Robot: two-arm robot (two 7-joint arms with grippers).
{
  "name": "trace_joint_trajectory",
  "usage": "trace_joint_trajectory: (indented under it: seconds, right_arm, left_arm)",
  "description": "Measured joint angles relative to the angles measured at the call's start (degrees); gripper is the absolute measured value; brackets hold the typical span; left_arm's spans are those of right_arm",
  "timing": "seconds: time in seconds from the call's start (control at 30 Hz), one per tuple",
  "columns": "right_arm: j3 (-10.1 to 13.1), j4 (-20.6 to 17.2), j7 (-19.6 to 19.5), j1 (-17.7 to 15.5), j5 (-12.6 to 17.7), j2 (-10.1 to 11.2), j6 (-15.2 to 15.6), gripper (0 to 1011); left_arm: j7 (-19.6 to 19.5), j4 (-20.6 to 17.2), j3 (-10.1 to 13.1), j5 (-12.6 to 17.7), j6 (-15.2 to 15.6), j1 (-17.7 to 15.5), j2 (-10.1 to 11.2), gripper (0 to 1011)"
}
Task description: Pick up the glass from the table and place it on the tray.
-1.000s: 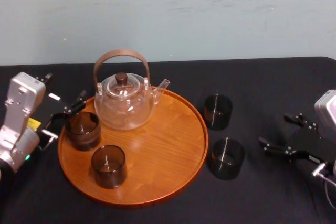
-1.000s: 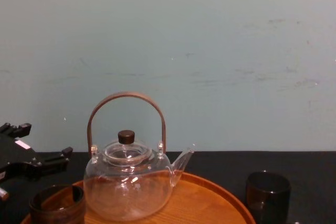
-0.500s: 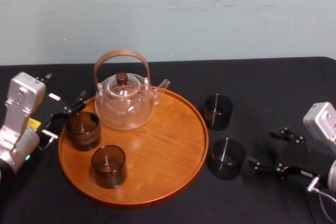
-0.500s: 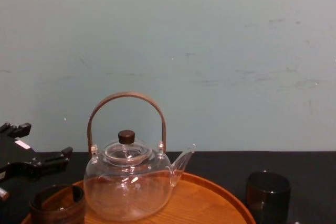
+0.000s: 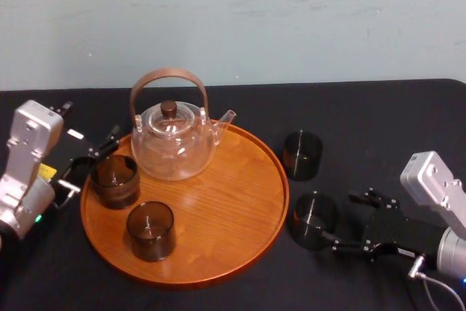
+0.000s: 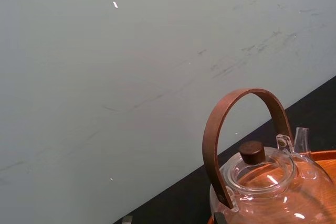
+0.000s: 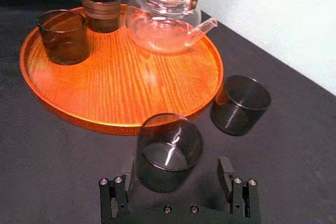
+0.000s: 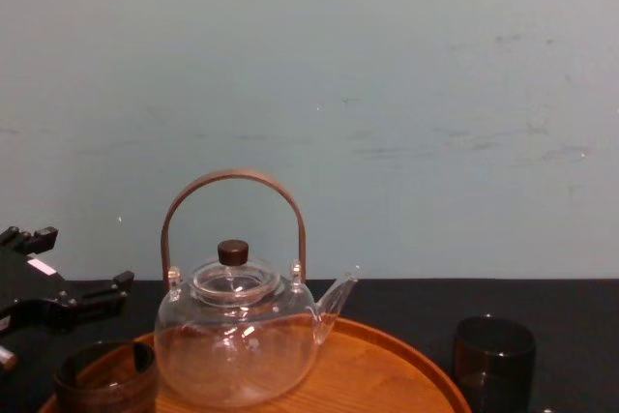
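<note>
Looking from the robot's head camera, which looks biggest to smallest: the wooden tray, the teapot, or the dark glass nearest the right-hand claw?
1. The tray, by far the widest.
2. The teapot.
3. The glass, clearly the smallest.

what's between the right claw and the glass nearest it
Nothing. In the right wrist view the glass sits right at the mouth of the open right claw, bare black tablecloth around it.

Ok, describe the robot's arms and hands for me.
Both arms end in silver-grey boxy wrist housings with black two-fingered hands. A yellow label and green light sit behind the left hand; a grey cable trails from the right hand.
</note>
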Motion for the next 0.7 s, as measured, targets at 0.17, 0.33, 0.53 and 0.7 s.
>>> trace_joint_trajectory:
  seconds: [0.17,0.33,0.53,0.7]
  right_arm:
    - [0.01,-0.16,0.73,-0.15,-0.41,-0.66,0.28,1002]
    - [0.01,0.13,1.14,0.05,-0.79,-1.55,0.69,1002]
    - [0.08,1.21,1.23,0.78,-0.8,-2.98,1.92,1003]
    - [0.14,2.0,1.09,1.38,-0.65,-3.93,2.99,1002]
  left_arm:
    - [0.0,0.0,0.0,0.0,0.0,0.0,0.0,1001]
    - [0.0,0.0,0.0,0.0,0.0,0.0,0.0,1002]
    - [0.0,0.0,0.0,0.0,0.0,0.0,0.0,1001]
    - [0.0,0.0,0.0,0.0,0.0,0.0,0.0,1001]
